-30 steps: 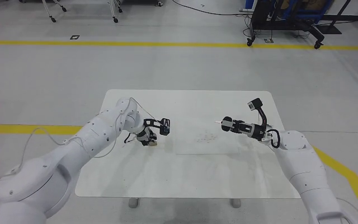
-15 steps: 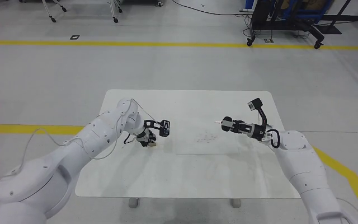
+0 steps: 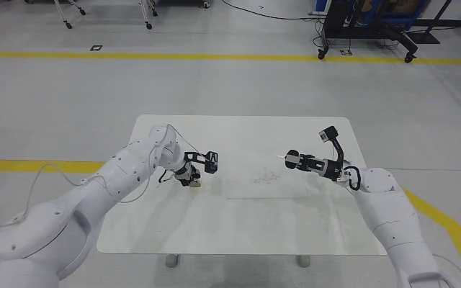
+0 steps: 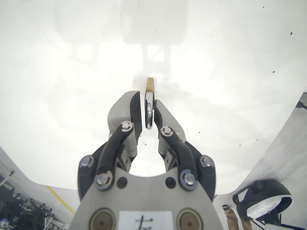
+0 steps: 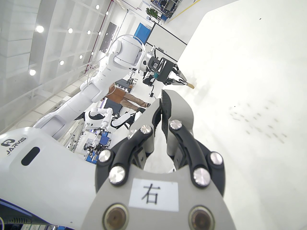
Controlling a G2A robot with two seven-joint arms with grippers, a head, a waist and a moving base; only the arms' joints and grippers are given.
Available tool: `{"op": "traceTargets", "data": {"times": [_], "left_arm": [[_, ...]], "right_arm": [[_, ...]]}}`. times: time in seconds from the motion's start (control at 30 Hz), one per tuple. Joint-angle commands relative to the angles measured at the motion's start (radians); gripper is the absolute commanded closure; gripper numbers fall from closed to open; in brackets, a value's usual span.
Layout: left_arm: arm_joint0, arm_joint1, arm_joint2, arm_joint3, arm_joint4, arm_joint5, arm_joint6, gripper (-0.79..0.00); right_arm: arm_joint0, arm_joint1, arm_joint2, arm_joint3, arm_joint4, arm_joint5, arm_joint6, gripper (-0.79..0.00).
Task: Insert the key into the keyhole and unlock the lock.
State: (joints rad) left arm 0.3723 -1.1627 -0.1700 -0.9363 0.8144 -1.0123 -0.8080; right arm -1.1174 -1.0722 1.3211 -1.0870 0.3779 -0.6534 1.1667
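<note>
My left gripper (image 4: 146, 96) is slightly open around the silver shackle of a small padlock (image 4: 150, 86). Its brass body points down and touches or nearly touches the white table. From above, this gripper (image 3: 190, 176) is over the table's left half, with the padlock (image 3: 196, 183) at its tip. My right gripper (image 3: 282, 157) hovers over the right half, turned toward the left arm, and a thin pale key tip (image 3: 277, 155) sticks out of it. In the right wrist view its fingers (image 5: 163, 96) are pressed together, and the left gripper (image 5: 180, 81) has the padlock (image 5: 191, 85) loose between its fingers farther off.
The white table (image 3: 245, 223) carries a patch of small dark scuff marks (image 3: 266, 176) between the two grippers. These marks (image 5: 259, 123) lie just left of my right gripper. The table's near half is bare.
The left wrist has shifted a little to the left, with its gripper now slightly open around the padlock. The right arm has not moved.
</note>
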Motion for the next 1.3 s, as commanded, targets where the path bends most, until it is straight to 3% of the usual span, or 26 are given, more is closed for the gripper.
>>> {"op": "traceTargets", "data": {"times": [0.0,0.1,0.43,0.6,0.73,1.03,1.17,1.27], "left_arm": [[0.0,0.001,0.0,-0.001,0.003,0.0,0.0,-0.102],[-0.001,0.001,0.0,-0.003,0.005,0.0,0.0,0.0],[-0.01,0.002,0.0,-0.007,-0.024,0.0,0.0,0.0],[-0.036,0.016,-0.011,0.004,-0.099,0.001,0.001,0.0],[-0.051,0.042,-0.06,-0.067,-0.042,0.15,0.045,0.0],[-0.051,0.042,-0.06,-0.067,-0.042,0.15,0.045,0.0],[-0.002,0.055,-0.119,0.02,-0.179,0.151,0.189,0.0],[0.016,0.06,-0.143,0.055,-0.257,0.129,0.191,0.0]], "right_arm": [[0.0,0.0,0.0,0.0,0.0,0.0,0.0,0.0],[0.0,0.0,0.0,0.0,0.0,0.0,0.0,0.0],[0.0,0.0,0.0,0.0,0.0,0.0,0.0,0.0],[0.0,0.0,0.0,0.0,0.0,0.0,0.0,0.0],[0.0,0.0,0.0,0.0,0.0,0.0,0.0,0.0],[0.0,0.0,0.0,0.0,0.0,0.0,0.0,0.0],[-0.021,-0.007,-0.005,-0.025,0.075,0.019,-0.042,0.0],[-0.046,-0.014,-0.018,-0.037,0.107,0.019,-0.114,0.0]]}}
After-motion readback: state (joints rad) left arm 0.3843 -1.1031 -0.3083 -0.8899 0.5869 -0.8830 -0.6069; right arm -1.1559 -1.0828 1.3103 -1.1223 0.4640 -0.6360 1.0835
